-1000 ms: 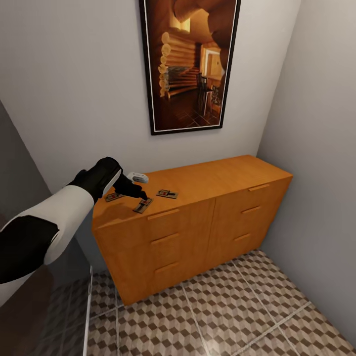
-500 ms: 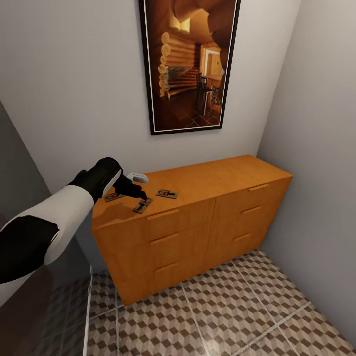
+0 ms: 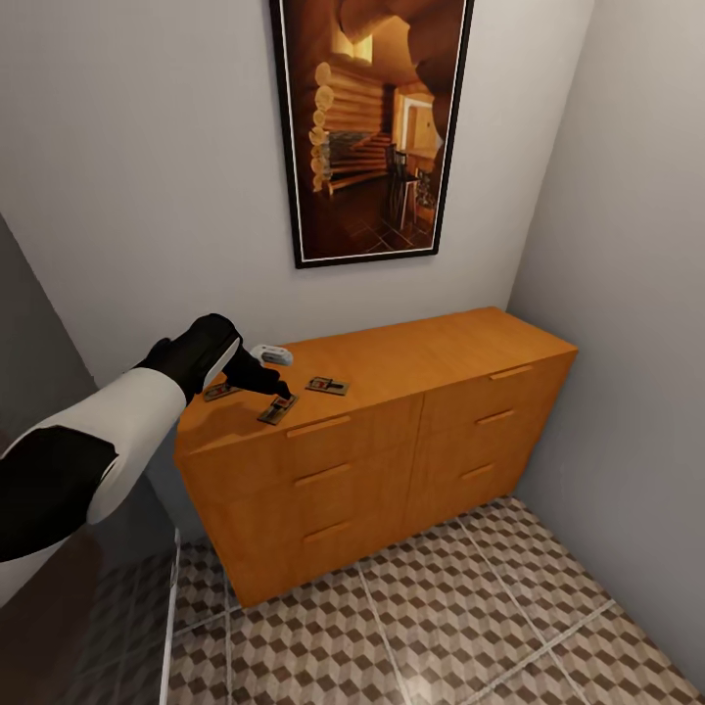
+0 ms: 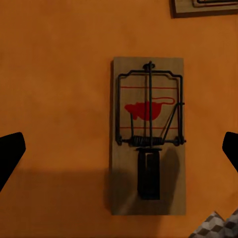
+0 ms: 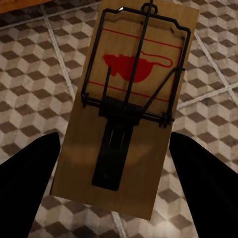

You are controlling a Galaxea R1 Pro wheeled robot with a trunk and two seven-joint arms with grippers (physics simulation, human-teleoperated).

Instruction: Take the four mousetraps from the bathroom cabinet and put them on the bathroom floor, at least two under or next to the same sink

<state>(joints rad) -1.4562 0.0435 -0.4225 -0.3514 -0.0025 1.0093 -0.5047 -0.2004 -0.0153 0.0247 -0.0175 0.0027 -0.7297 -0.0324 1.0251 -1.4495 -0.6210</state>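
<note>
Your left gripper (image 3: 281, 396) hangs over the near left corner of the low orange-brown wooden cabinet (image 3: 441, 352), fingers spread wide. In the left wrist view the dark fingertips (image 4: 10, 153) stand well apart on either side of a flat brown wooden mousetrap with a dark wire spring and red mouse print (image 4: 148, 141). It lies flat on the cabinet top between them, untouched. That framing suggests you are lined up to come straight down and close across its narrow width.

Moving right along the cabinet top in the head view, a second trap (image 3: 219, 392) lies partly behind your wrist, the one under your fingers (image 3: 277, 410) sits near the front edge, and a third (image 3: 327, 386) rests just beyond it. The small white shape nearer the wall is part of your left gripper.

Your right gripper (image 5: 116, 163) appears to pinch a fourth wooden mousetrap (image 5: 129, 109) by its long edges, held above the cube-patterned brown, beige and grey tiled floor (image 3: 441, 627), likely so it can be set down there. No sink shows here.
</note>
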